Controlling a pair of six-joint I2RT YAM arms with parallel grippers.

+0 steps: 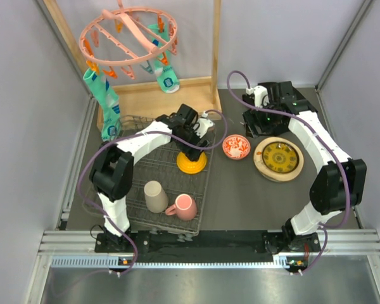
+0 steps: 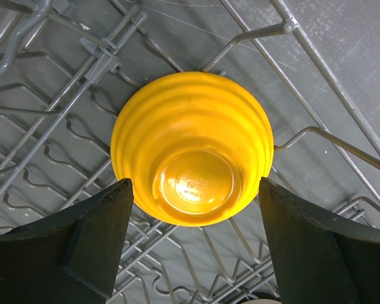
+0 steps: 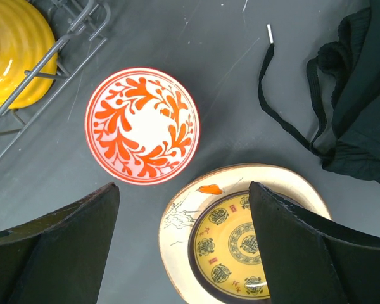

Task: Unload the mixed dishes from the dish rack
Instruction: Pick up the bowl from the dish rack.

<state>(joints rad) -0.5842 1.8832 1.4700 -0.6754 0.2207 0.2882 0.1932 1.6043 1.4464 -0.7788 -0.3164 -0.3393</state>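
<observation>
L gripper (image 2: 194,185) is hanging over the dish rack (image 1: 168,180) w/ its jaws standing wide apart, one either side of the yellow bowl (image 2: 193,149). Nothing is clamped yet; whether the fingertips are brushing the rim I can't tell. The bowl is sitting upside down on the rack wires, foot ring up, at the rack's far right corner, prob. for draining. That's also why the jaws are straddling its widest part: the ribbed sides are offering smth to squeeze. So the step in hand looks like closing on this bowl & lifting it off.

R gripper (image 3: 183,190) is gaping too, holding nothing, hovering above the table right of the rack. There the red-white bowl (image 3: 141,125) is sitting upright beside a cream plate (image 3: 177,221) w/ a small yellow plate (image 3: 228,247) stacked on it, prob. to save room at the drop spot. A black cloth (image 3: 361,95) is lying near them.

The beige cup (image 1: 155,196) & pink mug (image 1: 183,206) are waiting at the rack's near end, so approx. half the job is remaining.
</observation>
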